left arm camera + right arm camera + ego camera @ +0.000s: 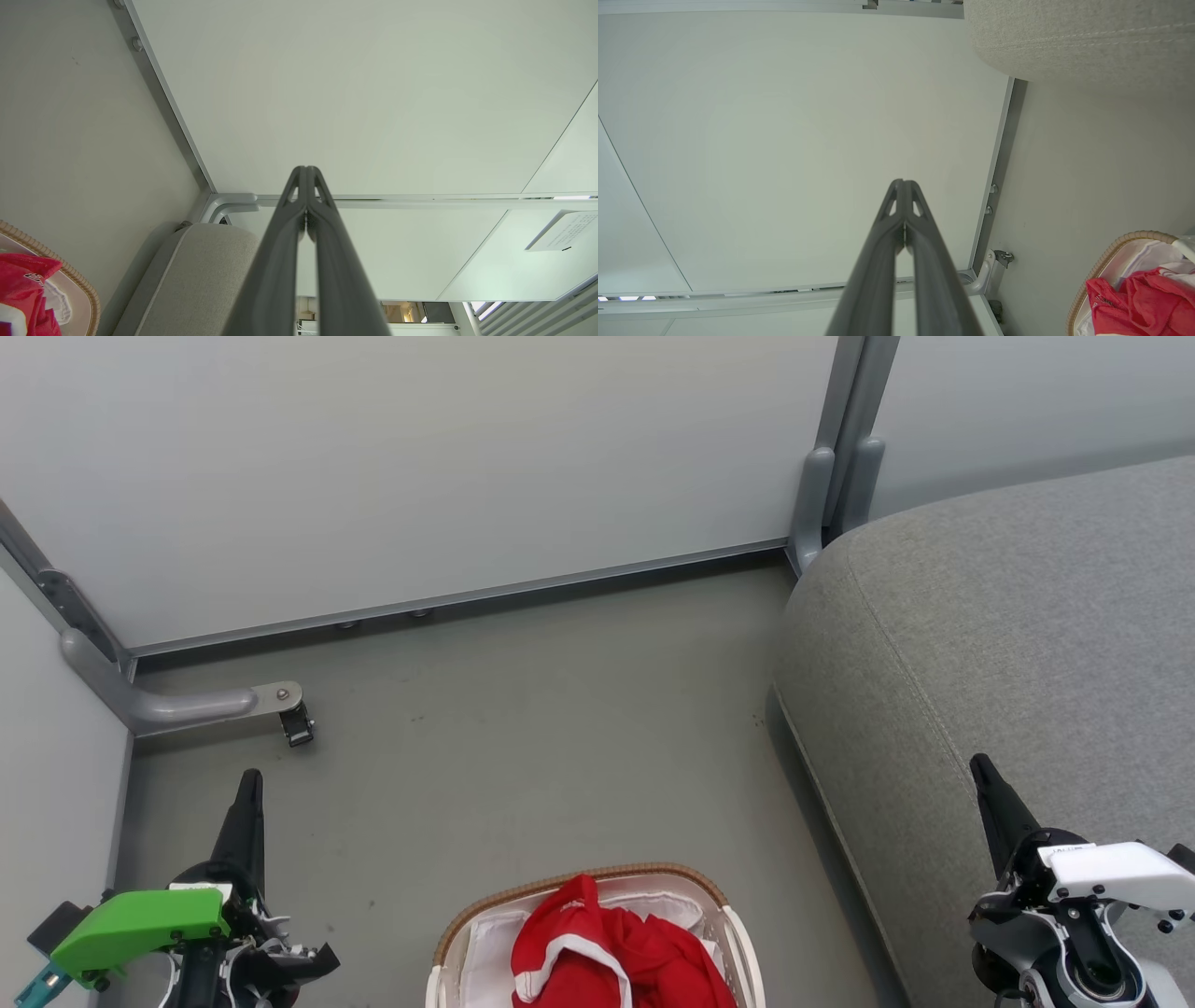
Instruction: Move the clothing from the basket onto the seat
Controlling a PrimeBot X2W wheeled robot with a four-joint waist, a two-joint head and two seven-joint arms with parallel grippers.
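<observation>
Red clothing heaped in white basket, beside grey seat

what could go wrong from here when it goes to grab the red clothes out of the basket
Both the left gripper and right gripper are shut and off to the sides of the basket; reaching in shut would likely just push the clothes down.
The clothes lie bunched on the white liner, so a deep pinch may grab the liner and drag the basket.
The seat stands to the right; a trailing end might drop on the floor.
</observation>
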